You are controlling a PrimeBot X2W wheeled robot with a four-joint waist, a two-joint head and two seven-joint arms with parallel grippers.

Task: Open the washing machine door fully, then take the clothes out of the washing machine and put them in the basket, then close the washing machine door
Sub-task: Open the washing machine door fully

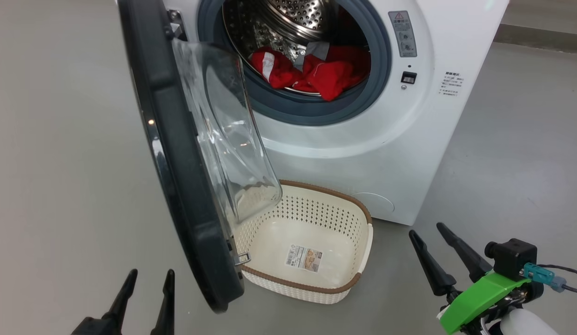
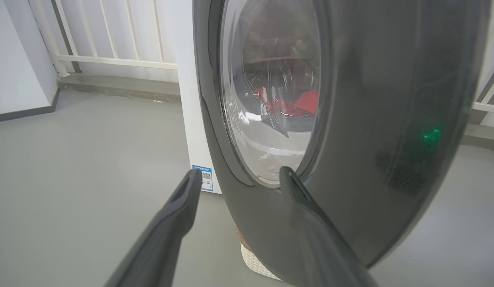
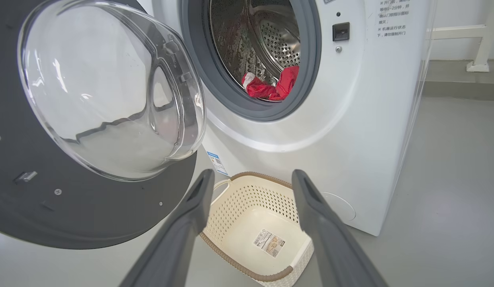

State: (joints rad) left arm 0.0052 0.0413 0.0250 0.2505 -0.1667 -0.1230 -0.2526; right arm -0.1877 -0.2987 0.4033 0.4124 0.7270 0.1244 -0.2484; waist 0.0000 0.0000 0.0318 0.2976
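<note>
The white washing machine [image 1: 391, 153] stands ahead with its door [image 1: 177, 153] swung out toward me, edge-on, its clear glass bowl [image 1: 228, 135] facing right. Red clothes [image 1: 316, 72] with white trim lie at the drum's front lip; the right wrist view shows the same clothes [image 3: 273, 85]. The cream basket [image 1: 349, 209] sits on the floor below the opening, holding nothing. My left gripper [image 1: 149, 279] is open at the lower left, outside the door [image 2: 390, 119], fingers apart from its rim. My right gripper [image 1: 430, 232] is open at the lower right, pointing over the basket [image 3: 235, 191].
Grey floor [image 1: 60, 163] spreads to the left and right of the machine. A white railing [image 2: 111, 40] and a raised kerb run behind it. The open door stands between my left arm and the basket.
</note>
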